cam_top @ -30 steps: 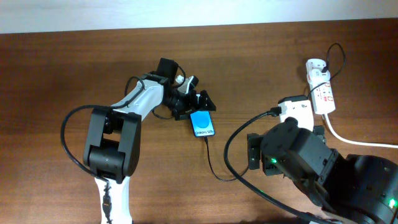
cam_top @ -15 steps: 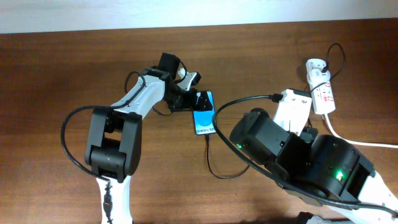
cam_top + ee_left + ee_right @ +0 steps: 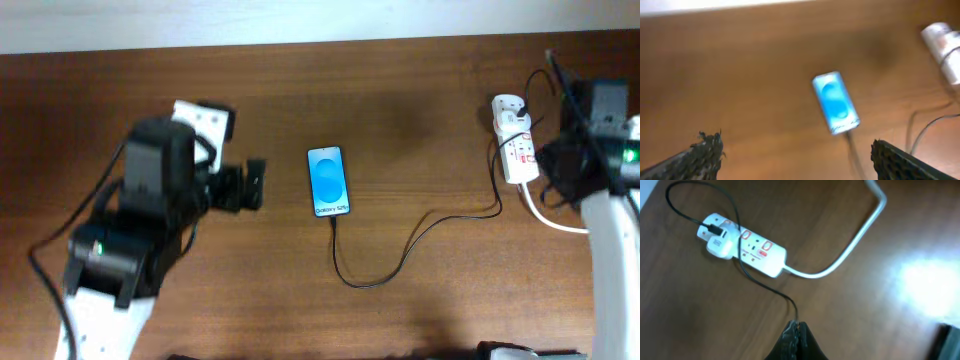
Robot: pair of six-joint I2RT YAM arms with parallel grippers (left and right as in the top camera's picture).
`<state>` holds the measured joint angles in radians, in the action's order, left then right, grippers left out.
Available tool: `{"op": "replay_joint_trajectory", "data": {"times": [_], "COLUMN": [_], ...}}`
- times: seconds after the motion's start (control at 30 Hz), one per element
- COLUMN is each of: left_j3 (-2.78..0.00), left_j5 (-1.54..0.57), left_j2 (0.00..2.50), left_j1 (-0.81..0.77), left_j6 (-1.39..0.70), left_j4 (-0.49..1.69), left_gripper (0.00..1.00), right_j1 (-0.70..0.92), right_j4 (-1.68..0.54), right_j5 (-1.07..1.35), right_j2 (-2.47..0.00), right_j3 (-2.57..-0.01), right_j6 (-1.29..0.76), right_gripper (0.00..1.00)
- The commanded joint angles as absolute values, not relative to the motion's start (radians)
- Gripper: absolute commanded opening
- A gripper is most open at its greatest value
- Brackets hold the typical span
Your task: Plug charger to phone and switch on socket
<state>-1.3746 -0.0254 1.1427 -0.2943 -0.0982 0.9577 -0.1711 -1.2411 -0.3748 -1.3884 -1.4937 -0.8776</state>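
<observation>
The phone lies flat mid-table, its blue screen lit, and also shows in the left wrist view as the phone. The charger's thin black cable meets the phone's near end, loops forward and runs right to the white adapter plugged into the socket. My left gripper hovers left of the phone, open and holding nothing. The right gripper hangs shut near the socket. The cable passes out of sight behind its tips.
The socket's thick white cord curves off toward the right edge. The right arm stands just right of the socket. The left arm's bulk covers the left part of the brown wooden table.
Both arms have pulled away from the middle. The left gripper moved left, away from the phone. The right arm swung right to the socket and its gripper shut. The phone now lies straight.
</observation>
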Motion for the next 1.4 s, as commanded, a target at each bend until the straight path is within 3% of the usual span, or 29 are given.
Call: {"op": "replay_joint_trajectory", "data": {"times": [0.0,0.13,0.27,0.43,1.0,1.1,1.2,1.37], "left_j3": [-1.278,-1.278,-1.277,-1.277,-1.277,-1.277,-1.277,-1.277], "left_j5": [0.225,0.295,0.295,0.293,0.293,0.293,0.293,0.293], "left_j2": [0.969,0.881,0.883,0.779,0.700,0.648,0.555,0.403], "left_j1": [-0.291,-0.291,-0.292,-0.292,-0.292,-0.292,-0.290,-0.076], "left_j6": [-0.149,-0.149,-0.149,-0.149,-0.149,-0.149,-0.149,-0.149], "left_j4": [0.970,1.050,1.084,1.095,1.098,1.098,1.098,1.192], "left_gripper": [0.99,0.99,0.99,0.99,0.99,0.99,0.99,0.99], "right_j1": [-0.308,-0.382,-0.380,-0.379,-0.371,-0.386,-0.399,-0.371], "right_j4": [-1.177,-0.957,-0.854,-0.721,-0.759,-0.904,-0.983,-0.834], "right_j5": [-0.132,0.073,0.105,0.101,0.174,-0.011,-0.063,-0.024], "right_j2": [-1.583,-1.932,-2.159,-2.206,-2.284,-2.189,-1.922,-1.399], "right_j3": [-1.483,-1.545,-1.746,-1.749,-1.749,-1.749,-1.749,-1.749], "right_j6": [-0.770,-0.736,-0.736,-0.757,-0.793,-0.793,-0.794,-0.793], "right_gripper": [0.04,0.04,0.04,0.04,0.04,0.04,0.04,0.04]}}
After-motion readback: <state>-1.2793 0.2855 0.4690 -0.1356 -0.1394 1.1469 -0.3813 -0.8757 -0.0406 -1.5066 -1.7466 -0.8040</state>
